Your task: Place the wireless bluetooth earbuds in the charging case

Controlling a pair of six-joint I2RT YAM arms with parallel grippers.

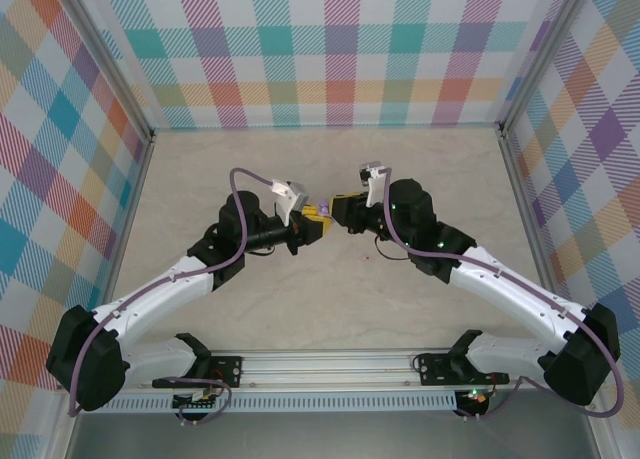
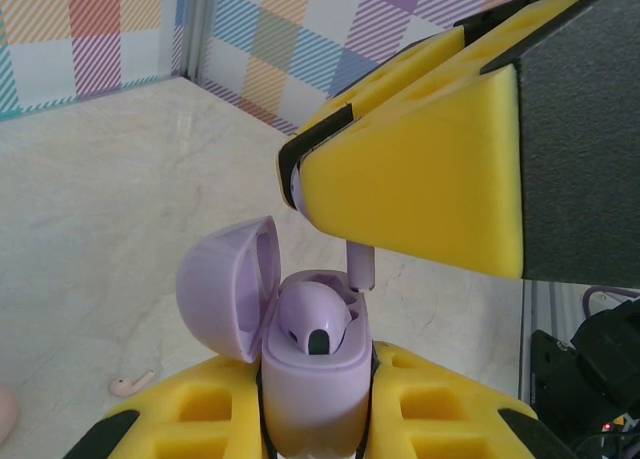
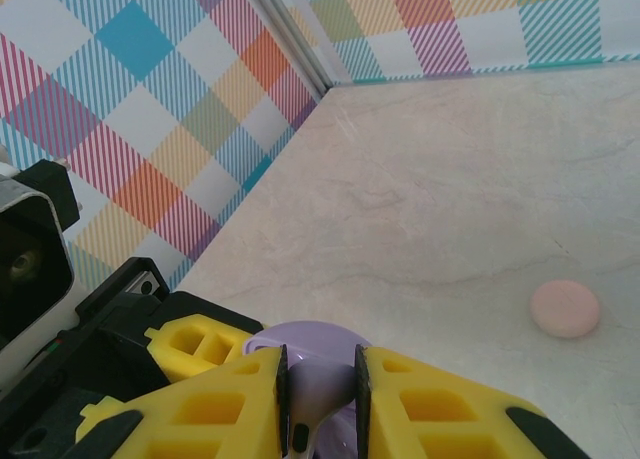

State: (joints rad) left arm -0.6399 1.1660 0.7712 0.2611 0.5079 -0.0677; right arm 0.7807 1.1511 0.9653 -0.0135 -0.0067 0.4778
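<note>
Purple plastic earbud (image 2: 360, 267) pinched in our right gripper (image 3: 320, 374), open lilac charging case (image 2: 310, 384) clamped in left gripper (image 2: 315, 429); straight down next.

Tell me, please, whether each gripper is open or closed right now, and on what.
Left gripper: closed on the open purple charging case.
Right gripper: closed on a purple earbud.

Pastel plaid back wall (image 1: 330, 49) at 12 o'clock. Matching left wall (image 1: 50, 179) at 9, right wall (image 1: 590, 159) at 3. Beige marble-look tabletop (image 1: 330, 169) centre, evenly lit. Aluminium rail (image 1: 330, 364) along 6 o'clock edge. Metal corner posts (image 1: 117, 79) at 10 and 2.
</note>
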